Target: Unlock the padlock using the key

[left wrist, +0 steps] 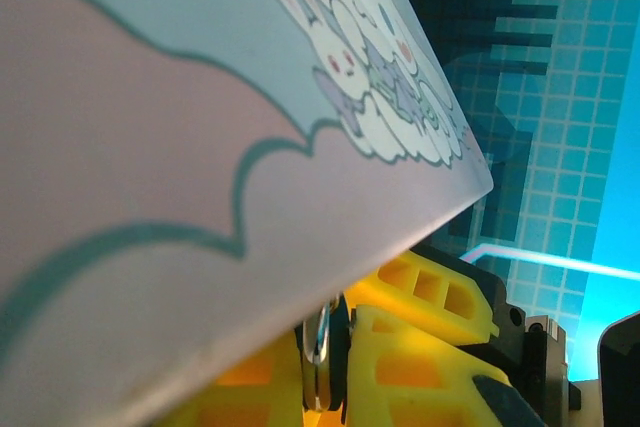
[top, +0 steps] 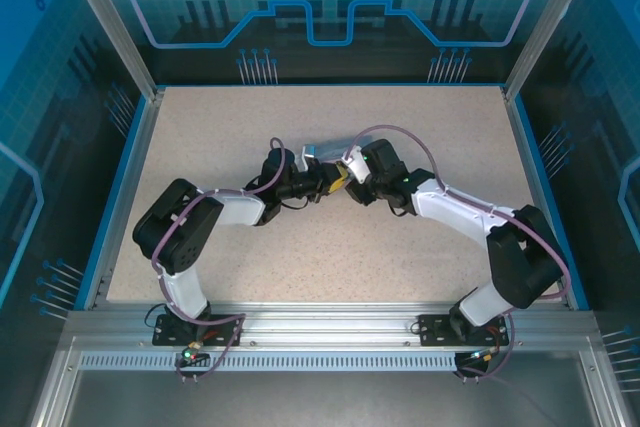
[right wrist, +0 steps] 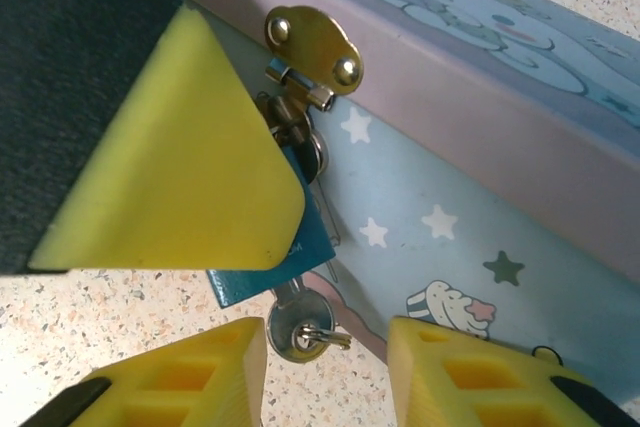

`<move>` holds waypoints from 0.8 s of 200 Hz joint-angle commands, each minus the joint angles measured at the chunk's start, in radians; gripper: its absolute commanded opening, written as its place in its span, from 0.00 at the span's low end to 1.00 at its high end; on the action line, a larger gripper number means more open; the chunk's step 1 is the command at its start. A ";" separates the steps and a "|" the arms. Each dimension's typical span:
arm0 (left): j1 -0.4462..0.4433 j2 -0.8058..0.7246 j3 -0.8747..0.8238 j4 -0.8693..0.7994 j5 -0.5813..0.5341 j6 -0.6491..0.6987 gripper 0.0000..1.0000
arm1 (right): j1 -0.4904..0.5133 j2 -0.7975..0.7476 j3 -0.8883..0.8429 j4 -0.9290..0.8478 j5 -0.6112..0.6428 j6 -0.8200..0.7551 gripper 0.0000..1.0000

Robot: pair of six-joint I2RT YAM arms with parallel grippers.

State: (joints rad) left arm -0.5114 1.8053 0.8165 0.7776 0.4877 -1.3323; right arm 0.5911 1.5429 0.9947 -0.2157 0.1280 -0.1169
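Right wrist view has the padlock [right wrist: 298, 237] hanging from the gold hasp [right wrist: 312, 45] on the tin [right wrist: 480, 197], the key [right wrist: 294, 330] seemingly seated in its underside. The right hand [right wrist: 325, 352] is apart, fingers either side of the key head, touching nothing. In the left wrist view the left hand [left wrist: 328, 367] looks clamped on the padlock. Risks: closing off-centre catches the small ring [right wrist: 320, 338] and not the key head; a turn with a slack left grip swings the padlock on its hasp, or drags the key out
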 commanded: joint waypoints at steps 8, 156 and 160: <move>0.002 -0.040 0.029 0.008 0.037 0.017 0.00 | 0.014 0.030 0.046 0.021 0.004 -0.010 0.31; 0.014 -0.018 -0.001 -0.005 0.011 0.072 0.00 | -0.184 -0.066 -0.009 -0.003 -0.507 0.248 0.45; 0.013 -0.018 -0.003 -0.008 0.012 0.075 0.00 | -0.195 -0.078 -0.024 0.008 -0.511 0.265 0.46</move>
State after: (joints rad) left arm -0.5011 1.8053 0.8181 0.7643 0.4877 -1.2972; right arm 0.4553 1.5600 1.0279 -0.2588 -0.2611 0.0376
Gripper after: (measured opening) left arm 0.116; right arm 0.436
